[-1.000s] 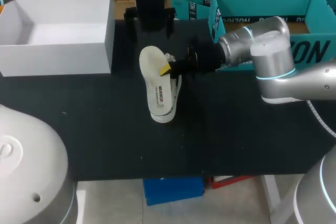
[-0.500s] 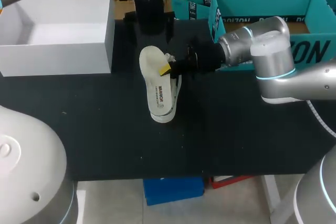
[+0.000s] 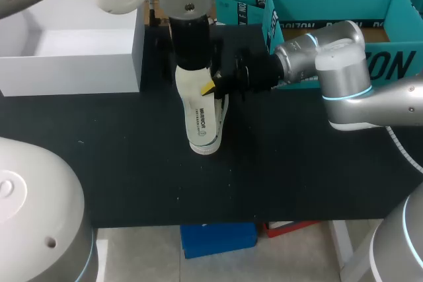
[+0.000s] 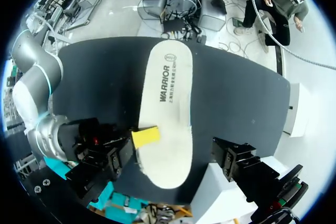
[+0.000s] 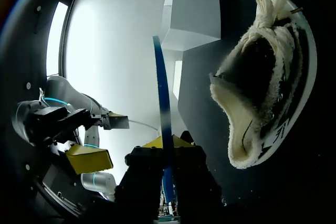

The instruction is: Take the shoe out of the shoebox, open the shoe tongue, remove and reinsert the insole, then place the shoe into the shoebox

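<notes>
The white shoe [image 3: 213, 133] stands upright in the middle of the black table, and in the right wrist view its opening [image 5: 257, 77] faces the camera. My right gripper [image 3: 210, 88] is shut on the edge of the cream insole [image 3: 198, 113], holding it above the shoe. The insole [image 5: 161, 103] stands edge-on between the right gripper's [image 5: 165, 145] yellow tips. My left arm's wrist [image 3: 188, 37] hangs over the insole's far end and hides its fingers. The left gripper [image 5: 104, 140] is open, with nothing in it. The open white shoebox [image 3: 73, 37] stands at the back left.
Open teal boxes [image 3: 330, 4] stand at the back right, behind my right arm. Bare black table [image 3: 132, 176] stretches toward the front edge and to both sides of the shoe.
My left arm has come forward from the table's back edge and now hangs over the insole's far end. The right arm, insole and shoe have not moved.
</notes>
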Motion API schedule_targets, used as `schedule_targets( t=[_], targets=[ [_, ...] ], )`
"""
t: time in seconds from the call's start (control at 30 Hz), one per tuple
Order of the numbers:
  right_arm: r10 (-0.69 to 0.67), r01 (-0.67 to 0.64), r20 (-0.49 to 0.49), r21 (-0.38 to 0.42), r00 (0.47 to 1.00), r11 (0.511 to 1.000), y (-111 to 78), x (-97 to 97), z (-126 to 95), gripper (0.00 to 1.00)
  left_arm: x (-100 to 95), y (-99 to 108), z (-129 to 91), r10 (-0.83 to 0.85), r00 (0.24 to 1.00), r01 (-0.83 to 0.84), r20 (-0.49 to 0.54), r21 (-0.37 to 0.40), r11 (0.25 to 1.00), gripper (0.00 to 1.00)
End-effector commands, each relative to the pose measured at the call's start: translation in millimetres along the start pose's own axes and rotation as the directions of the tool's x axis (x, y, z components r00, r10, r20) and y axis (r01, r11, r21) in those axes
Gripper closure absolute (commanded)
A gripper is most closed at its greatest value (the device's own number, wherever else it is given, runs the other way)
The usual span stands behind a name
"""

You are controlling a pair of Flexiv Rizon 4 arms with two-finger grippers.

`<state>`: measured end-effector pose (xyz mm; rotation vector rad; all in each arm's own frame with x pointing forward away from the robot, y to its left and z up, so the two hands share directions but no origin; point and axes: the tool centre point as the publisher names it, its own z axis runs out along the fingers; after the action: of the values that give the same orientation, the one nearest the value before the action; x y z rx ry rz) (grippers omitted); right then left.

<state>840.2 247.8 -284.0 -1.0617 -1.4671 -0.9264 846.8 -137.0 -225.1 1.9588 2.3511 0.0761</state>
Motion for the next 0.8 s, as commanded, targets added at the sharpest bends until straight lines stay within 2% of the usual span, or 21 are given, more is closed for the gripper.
schedule_targets(
  t=[0.03, 0.53, 0.8],
  targets=[
    [0.0, 0.0, 0.002, 0.0, 1.0, 1.0, 0.7, -0.4, 1, 1.0, 7.7, -20, -5, -0.001, 1.0, 0.001, 0.008, -0.045, 0.999, 0.0],
    [0.0, 0.0, 0.002, 0.0, 1.0, 1.0, 0.7, -0.4, 1, 1.0, 4.8, -81, -12, 0.027, 0.999, -0.025, 0.018, -0.068, 0.997, 0.0],
    [0.0, 0.0, 0.002, 0.0, 1.0, 1.0, 0.7, -0.4, 1, 1.0, 15.3, -95, -13, 0.018, 0.999, -0.015, 0.039, -0.067, 0.998, 0.0]
  ],
)
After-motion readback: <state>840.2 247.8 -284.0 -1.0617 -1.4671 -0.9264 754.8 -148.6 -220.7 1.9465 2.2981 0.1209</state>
